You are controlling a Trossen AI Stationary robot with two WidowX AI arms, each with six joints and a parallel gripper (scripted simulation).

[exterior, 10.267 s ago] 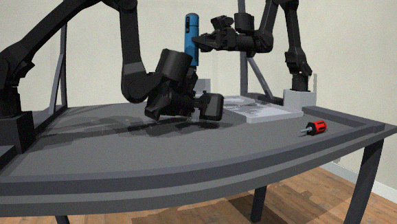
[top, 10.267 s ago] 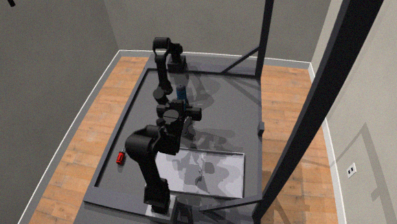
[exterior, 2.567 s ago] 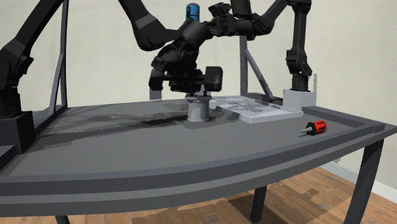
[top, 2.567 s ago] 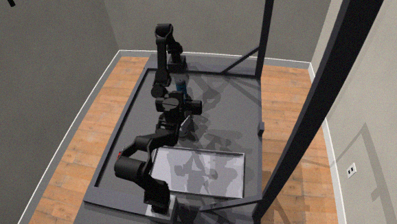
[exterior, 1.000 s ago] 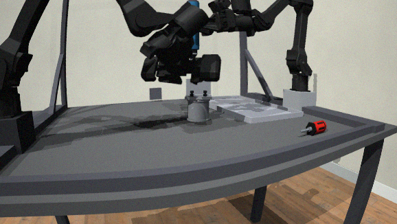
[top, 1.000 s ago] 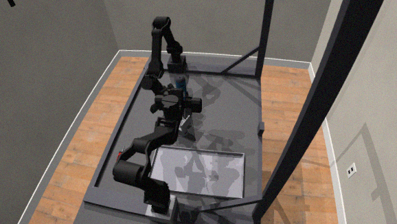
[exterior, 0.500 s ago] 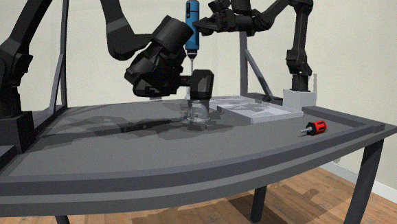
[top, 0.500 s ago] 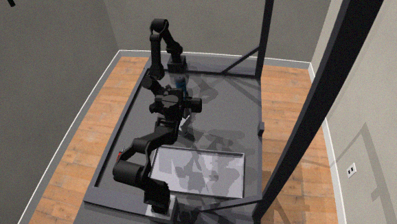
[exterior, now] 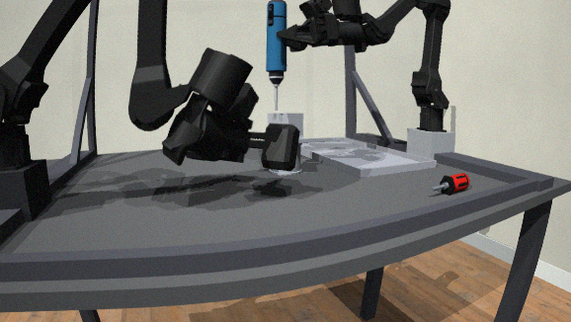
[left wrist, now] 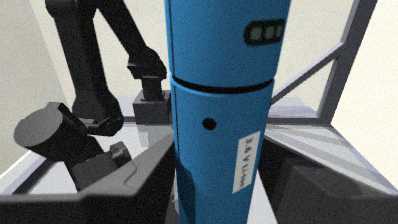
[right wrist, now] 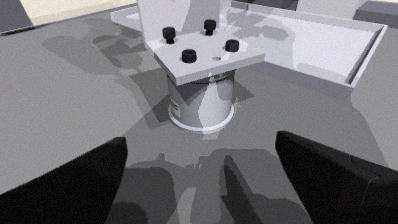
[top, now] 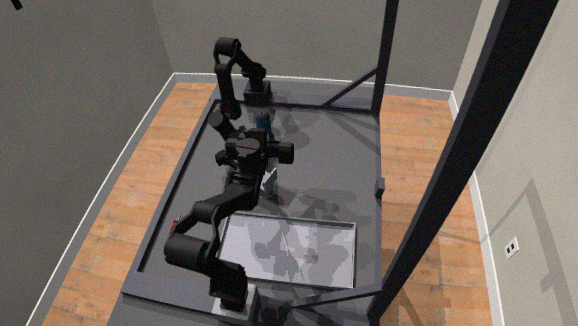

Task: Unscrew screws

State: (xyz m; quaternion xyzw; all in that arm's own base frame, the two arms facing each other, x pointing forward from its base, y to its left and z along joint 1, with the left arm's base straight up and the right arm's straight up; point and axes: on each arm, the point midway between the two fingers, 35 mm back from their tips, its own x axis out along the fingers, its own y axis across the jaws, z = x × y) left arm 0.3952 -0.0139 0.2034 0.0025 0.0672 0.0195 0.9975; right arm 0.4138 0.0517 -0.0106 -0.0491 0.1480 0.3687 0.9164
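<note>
Screwdriver (top: 263,122) (exterior: 277,40) (left wrist: 220,115) is gripped upright by the left pincer (top: 265,137) (exterior: 281,36) (left wrist: 215,141) above the joint module (exterior: 284,172) (right wrist: 202,102). Unbraced beyond the right pincer's (exterior: 274,148) (right wrist: 202,142) parted fingertips, the module could be tipped by off-centre pressing.

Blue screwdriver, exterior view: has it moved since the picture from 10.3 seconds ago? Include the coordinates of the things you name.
Yes, upward: the blue screwdriver (top: 263,121) (exterior: 277,41) (left wrist: 222,115) now stands higher above the tray (top: 352,255) (exterior: 392,169) (right wrist: 310,79).
</note>
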